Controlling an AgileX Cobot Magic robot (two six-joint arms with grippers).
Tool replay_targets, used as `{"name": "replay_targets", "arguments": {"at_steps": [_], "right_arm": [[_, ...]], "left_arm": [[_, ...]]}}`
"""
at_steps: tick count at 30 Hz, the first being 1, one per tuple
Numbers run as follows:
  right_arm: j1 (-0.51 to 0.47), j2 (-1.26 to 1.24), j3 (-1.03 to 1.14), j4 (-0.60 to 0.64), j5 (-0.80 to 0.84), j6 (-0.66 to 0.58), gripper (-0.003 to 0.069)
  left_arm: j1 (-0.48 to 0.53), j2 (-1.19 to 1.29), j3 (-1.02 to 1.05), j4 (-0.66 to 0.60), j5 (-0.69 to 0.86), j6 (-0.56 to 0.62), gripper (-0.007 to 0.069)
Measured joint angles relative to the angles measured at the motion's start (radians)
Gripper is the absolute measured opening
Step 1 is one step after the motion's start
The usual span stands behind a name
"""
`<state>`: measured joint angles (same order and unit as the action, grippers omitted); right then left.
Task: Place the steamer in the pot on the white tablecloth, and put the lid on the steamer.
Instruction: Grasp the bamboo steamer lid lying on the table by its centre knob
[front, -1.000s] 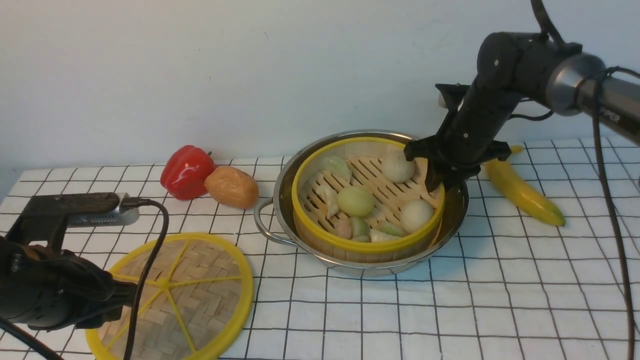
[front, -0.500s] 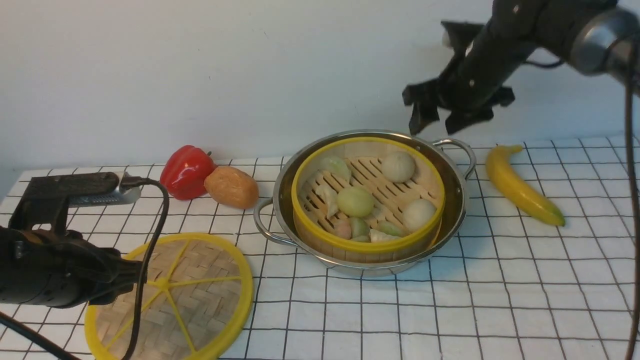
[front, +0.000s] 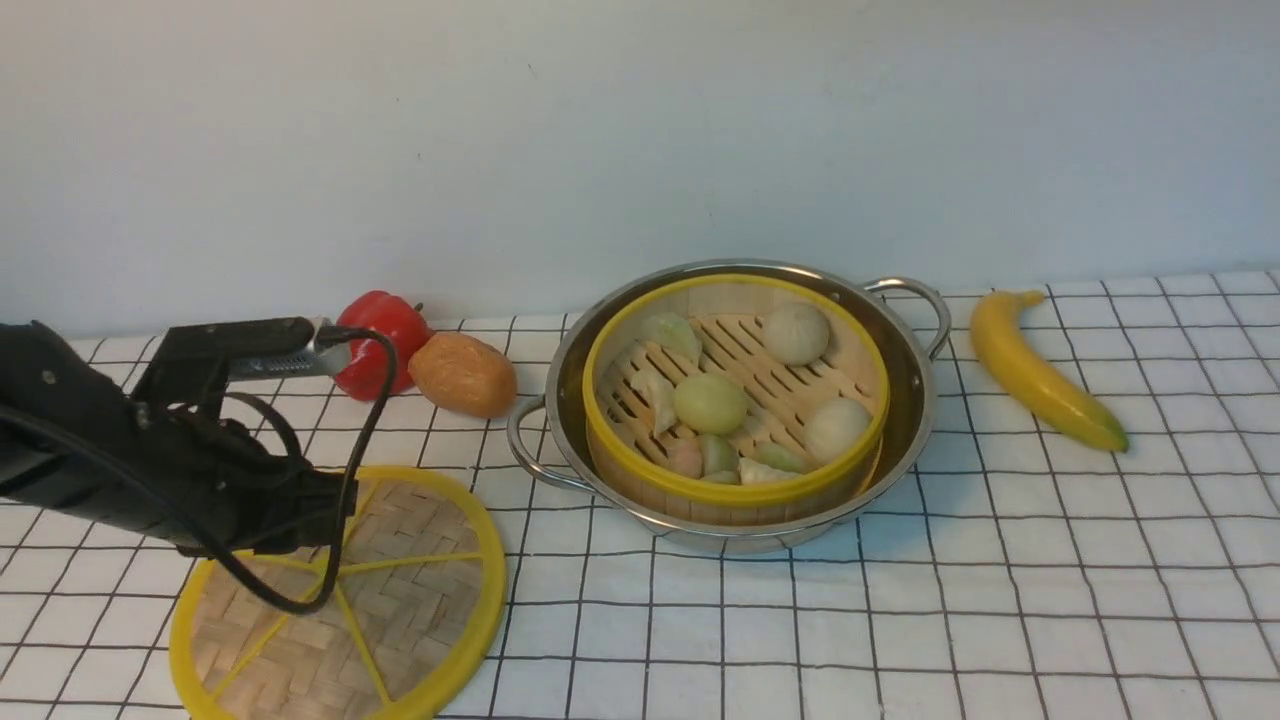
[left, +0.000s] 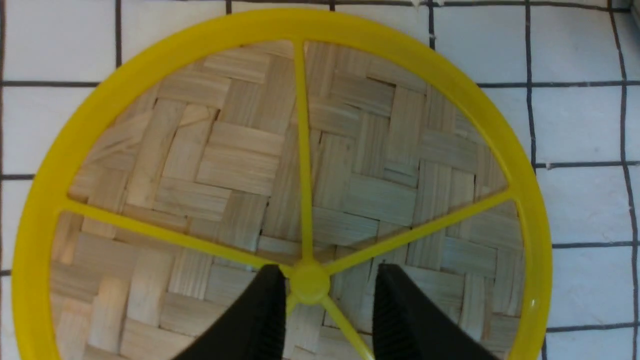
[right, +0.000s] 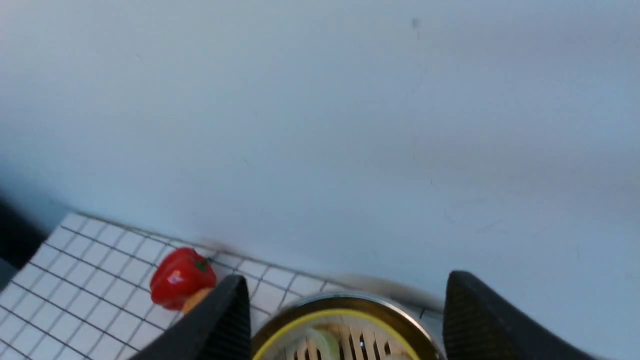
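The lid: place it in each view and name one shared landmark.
Front view: the lid lies lower left on the white tablecloth.
Left wrist view: the lid fills most of it.
Right wrist view: not in it.
Shared landmark: the tablecloth's black grid, all three views.

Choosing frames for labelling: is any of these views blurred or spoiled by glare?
Front view: sharp, evenly lit, only mild reflections on the pot. Left wrist view: crisp weave on the lid. Right wrist view: motion blur smears the tablecloth edge and pot rim.
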<state>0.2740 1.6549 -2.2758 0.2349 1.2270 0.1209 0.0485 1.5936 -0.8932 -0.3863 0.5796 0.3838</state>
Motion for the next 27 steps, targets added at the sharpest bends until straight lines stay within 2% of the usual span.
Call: {"name": "replay_targets", "arguments": {"at_steps": [7, 20, 22, 25, 27], "right_arm": [[0.0, -0.213, -0.002, 0.015, 0.0, -0.037, 0.0501], [0.0, -0.307, -0.003, 0.069, 0.002, -0.044, 0.0501], [0.0, -0.309, -0.003, 0.071, 0.002, -0.044, 0.0501], [0.0, -0.311, -0.003, 0.076, 0.003, -0.044, 0.0501], [0.0, -0.311, -0.003, 0.076, 0.003, -0.044, 0.0501]], "left_arm": [[0.0, 0.074, -0.012, 0.004, 0.016, 0.0, 0.0243], [0.0, 0.146, -0.02, 0.005, -0.01, 0.0, 0.0238], [0.0, 0.146, -0.02, 0.005, -0.011, 0.0, 0.0209], [0.0, 0.134, -0.021, 0.01, -0.01, 0.0, 0.0118], [-0.001, 0.121, -0.021, 0.027, -0.008, 0.0, 0.0117]]}}
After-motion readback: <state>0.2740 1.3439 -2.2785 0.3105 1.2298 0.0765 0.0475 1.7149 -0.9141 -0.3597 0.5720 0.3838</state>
